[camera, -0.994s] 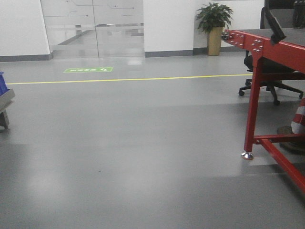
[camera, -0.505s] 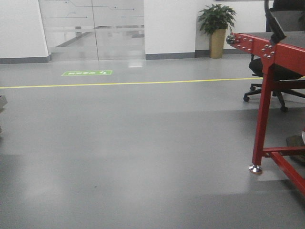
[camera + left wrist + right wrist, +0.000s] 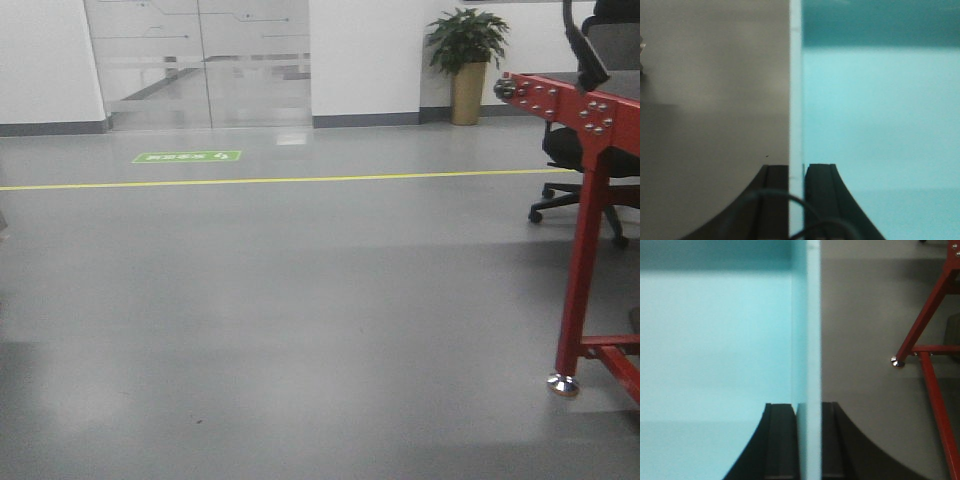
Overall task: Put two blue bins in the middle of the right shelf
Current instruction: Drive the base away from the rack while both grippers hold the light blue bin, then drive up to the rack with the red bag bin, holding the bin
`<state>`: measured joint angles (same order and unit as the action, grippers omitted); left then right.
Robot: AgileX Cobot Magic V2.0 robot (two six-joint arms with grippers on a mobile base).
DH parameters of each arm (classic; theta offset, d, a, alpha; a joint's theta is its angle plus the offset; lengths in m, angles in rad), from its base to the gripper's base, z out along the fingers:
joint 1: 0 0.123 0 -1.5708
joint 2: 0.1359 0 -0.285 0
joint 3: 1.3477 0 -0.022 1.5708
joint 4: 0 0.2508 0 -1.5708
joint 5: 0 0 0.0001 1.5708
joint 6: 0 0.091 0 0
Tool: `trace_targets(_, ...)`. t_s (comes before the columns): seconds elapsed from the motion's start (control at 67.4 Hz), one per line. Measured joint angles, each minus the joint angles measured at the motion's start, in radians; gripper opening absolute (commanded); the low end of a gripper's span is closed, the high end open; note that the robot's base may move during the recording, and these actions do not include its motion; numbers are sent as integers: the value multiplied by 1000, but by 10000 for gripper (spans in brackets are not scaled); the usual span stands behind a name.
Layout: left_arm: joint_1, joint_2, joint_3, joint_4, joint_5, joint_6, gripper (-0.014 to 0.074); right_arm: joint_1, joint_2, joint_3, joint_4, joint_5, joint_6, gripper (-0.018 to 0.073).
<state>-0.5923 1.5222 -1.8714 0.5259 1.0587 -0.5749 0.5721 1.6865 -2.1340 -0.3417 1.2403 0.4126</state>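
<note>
A light blue bin (image 3: pixel 875 115) fills the right half of the left wrist view, above the grey floor. My left gripper (image 3: pixel 796 172) is shut on its thin side wall, one dark finger outside and one inside. In the right wrist view the blue bin (image 3: pixel 715 340) fills the left half. My right gripper (image 3: pixel 809 412) is shut on its upright wall in the same way. I cannot tell whether both walls belong to one bin. The front view shows neither bins nor grippers. The right shelf is out of view.
A red metal table frame (image 3: pixel 585 250) stands close on the right, its leg and foot also beside the bin (image 3: pixel 927 330). A black office chair (image 3: pixel 590 150) sits behind it. A potted plant (image 3: pixel 466 60) and glass doors (image 3: pixel 200 60) are at the far wall. A yellow floor line (image 3: pixel 250 181) crosses ahead.
The front view has advanced: the red frame slid right and grew larger, and the blue bin at the left edge has left the view, with only a sliver of its grey stand still showing.
</note>
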Motion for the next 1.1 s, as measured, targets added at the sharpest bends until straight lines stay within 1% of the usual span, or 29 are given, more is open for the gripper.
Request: trace_targets(1.098, 0, 0, 0, 2, 2, 0, -111, 0, 0, 0, -1, 0, 0, -167)
